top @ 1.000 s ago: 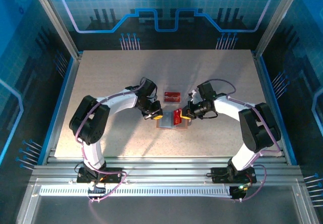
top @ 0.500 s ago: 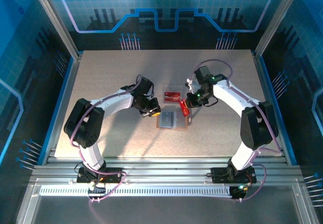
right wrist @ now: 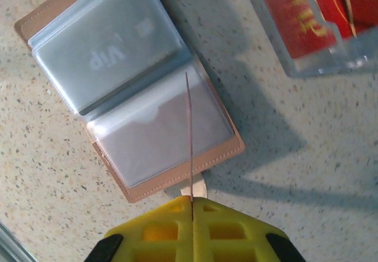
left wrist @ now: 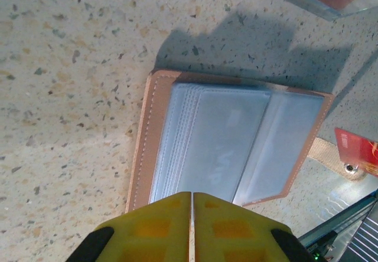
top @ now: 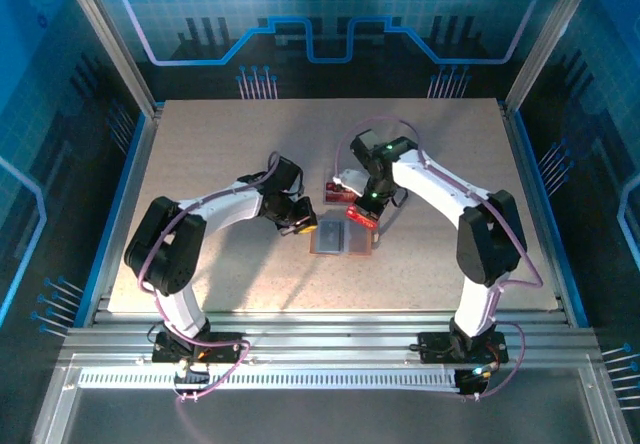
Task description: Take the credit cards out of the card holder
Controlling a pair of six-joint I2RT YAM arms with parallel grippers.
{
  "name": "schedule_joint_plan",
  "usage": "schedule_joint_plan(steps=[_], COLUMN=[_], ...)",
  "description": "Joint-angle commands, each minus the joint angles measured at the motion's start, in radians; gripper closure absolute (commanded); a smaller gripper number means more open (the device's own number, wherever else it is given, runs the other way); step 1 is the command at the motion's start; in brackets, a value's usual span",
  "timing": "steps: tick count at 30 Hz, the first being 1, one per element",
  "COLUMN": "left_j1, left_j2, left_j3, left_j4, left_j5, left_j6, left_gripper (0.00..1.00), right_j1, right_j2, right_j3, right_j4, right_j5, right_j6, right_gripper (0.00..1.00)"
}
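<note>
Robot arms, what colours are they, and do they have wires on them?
Both arms, the left arm and right arm, are white tubes joined by chunky black joints. Thin purple cables loop along them. The left end effector and right end effector each have two blocky yellow fingers with square recesses and black parts behind.

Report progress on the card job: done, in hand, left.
Done: red cards lie in the clear tray. In hand: the right gripper pinches one red card edge-on above the open holder; the left gripper is shut at the holder's edge. Left: probably set that card in the tray. The pockets show no other red, just a pale "Vip" insert.
</note>
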State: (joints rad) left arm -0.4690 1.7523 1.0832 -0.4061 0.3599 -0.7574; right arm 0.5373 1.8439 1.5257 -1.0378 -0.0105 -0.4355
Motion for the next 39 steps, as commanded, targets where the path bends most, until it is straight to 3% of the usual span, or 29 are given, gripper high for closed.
schedule_joint_plan(steps=[1,17,31,39], left_j1=[0.015,0.072,0.075,0.076], left_j2=[-0.058,-0.154,-0.146,-0.130], left_j3=[-0.032,-0.114,-0.094,-0.085], left_j4=[0.022,0.010,0.001,0.004], left_j5=[0.010,-0.004,-0.011,-0.005], left_j6=[0.012,0.010,-0.001,-0.008], left_gripper=[0.90,0.90,0.90,0.90], right_j1=[0.019,0.012,-0.017,-0.032], right_j2=[0.044,0.209,0.427,0.518], right_j3=[0.059,0.401,0.793,0.905], right_j4=[-0.093,-0.221,-0.367,-0.393], right_j5=[0.049,-0.002,0.000,0.010], right_j6=[-0.179,-0.319,-0.407,-0.441], right_gripper=[1.00,1.00,1.00,1.00])
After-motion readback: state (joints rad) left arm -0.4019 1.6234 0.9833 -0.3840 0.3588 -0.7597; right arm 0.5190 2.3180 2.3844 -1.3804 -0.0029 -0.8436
